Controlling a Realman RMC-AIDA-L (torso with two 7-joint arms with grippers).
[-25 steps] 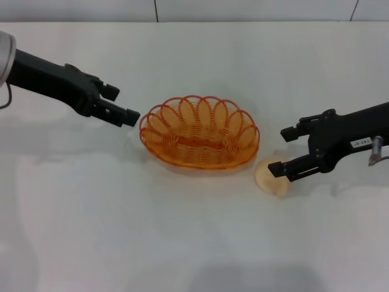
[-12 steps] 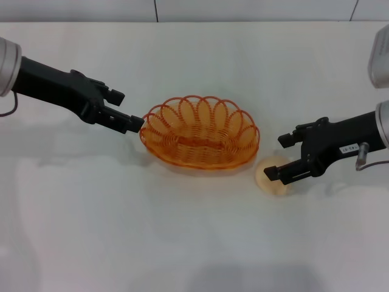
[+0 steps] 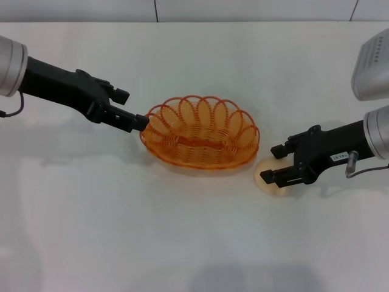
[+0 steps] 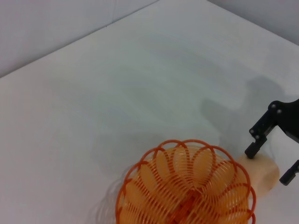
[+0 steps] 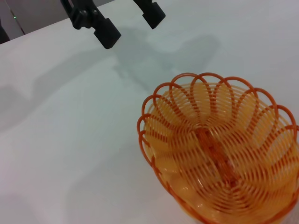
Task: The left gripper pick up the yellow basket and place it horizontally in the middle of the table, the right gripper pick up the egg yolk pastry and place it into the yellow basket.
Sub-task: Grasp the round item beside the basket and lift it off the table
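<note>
The yellow basket [image 3: 199,132] [image 4: 187,189] [image 5: 219,149] sits upright and lengthwise near the middle of the white table [image 3: 194,243]. It has nothing in it. My left gripper [image 3: 130,108] [image 5: 128,22] is open at the basket's left end, its nearer fingertip right at the rim. The egg yolk pastry [image 3: 264,175] [image 4: 262,173] lies on the table just off the basket's right end. Low over the pastry, my right gripper [image 3: 275,164] [image 4: 270,163] is open, with one finger on each side of it. Part of the pastry is hidden by the fingers.
A silver-grey segment of my right arm [image 3: 372,64] hangs over the far right of the table. The back edge of the table meets a tiled wall [image 3: 243,9].
The left gripper has moved right until its fingertip reaches the basket's rim. The right gripper has shifted left and down to straddle the pastry. Basket and pastry have not moved.
</note>
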